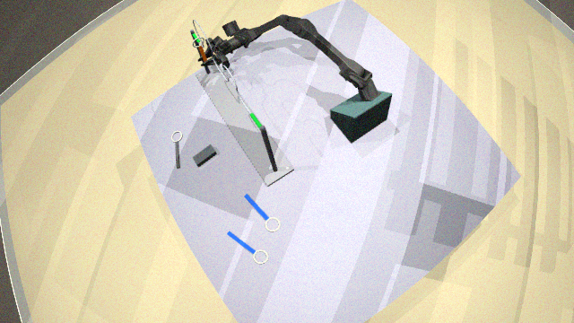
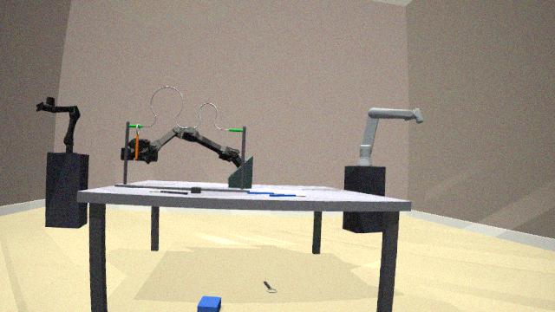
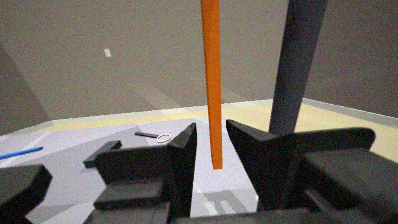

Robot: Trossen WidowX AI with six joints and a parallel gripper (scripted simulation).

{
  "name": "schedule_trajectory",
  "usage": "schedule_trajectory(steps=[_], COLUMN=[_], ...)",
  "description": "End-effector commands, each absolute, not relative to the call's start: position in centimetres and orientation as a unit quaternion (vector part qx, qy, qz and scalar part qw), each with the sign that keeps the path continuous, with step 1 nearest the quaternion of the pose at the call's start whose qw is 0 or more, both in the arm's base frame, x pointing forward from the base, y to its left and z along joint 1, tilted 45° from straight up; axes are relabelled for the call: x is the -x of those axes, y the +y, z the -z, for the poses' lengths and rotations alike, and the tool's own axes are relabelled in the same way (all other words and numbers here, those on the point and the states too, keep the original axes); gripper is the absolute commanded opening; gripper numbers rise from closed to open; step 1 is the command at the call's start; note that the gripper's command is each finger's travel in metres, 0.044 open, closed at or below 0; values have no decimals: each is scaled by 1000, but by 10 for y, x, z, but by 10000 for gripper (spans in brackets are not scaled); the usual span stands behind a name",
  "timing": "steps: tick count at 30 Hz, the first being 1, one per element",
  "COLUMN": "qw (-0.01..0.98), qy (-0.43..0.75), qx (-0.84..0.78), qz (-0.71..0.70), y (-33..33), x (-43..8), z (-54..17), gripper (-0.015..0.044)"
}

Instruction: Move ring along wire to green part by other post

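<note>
The orange handle (image 1: 203, 54) (image 2: 137, 146) (image 3: 213, 90) hangs between the partly open jaws (image 1: 204, 62) (image 2: 137, 157), apparently ungripped.

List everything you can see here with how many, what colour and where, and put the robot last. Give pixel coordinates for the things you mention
Ring with orange handle (image 1: 203, 54) (image 2: 137, 146) (image 3: 213, 90): one, on the wire's green part, handle between the open fingers
Posts: two, dark, at the wire's ends
Wire: one, grey with green ends, between posts
Blue-handled rings: two, on table
Dark-handled rings: two, one on table, one on floor
Block: one, dark grey, on table
Blue box: one, on floor
Table: one, pale top
Other arms: two, black and grey, on dark pedestals
Wedge: one, dark green, under robot
Robot arm: one, black
Gripper (image 1: 204, 62) (image 3: 211, 124): one, black, at the handle
</note>
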State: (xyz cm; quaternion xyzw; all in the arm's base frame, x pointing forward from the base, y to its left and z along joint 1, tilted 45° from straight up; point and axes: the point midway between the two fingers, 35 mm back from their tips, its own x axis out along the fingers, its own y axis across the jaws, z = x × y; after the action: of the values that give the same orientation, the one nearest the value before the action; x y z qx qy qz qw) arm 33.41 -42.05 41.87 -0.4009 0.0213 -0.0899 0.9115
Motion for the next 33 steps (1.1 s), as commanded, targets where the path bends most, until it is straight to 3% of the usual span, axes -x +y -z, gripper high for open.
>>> schedule_trajectory(steps=[1, 10, 22, 33], qw=[912, 912, 912, 912], qy=[24, 24, 21, 20], qx=[400, 400, 401, 400], qz=[91, 91, 90, 92], y=[-422, -422, -421, -414], x=[-335, -335, -334, -335], z=[-416, -416, -419, -424], gripper=[160, 160, -150, -150])
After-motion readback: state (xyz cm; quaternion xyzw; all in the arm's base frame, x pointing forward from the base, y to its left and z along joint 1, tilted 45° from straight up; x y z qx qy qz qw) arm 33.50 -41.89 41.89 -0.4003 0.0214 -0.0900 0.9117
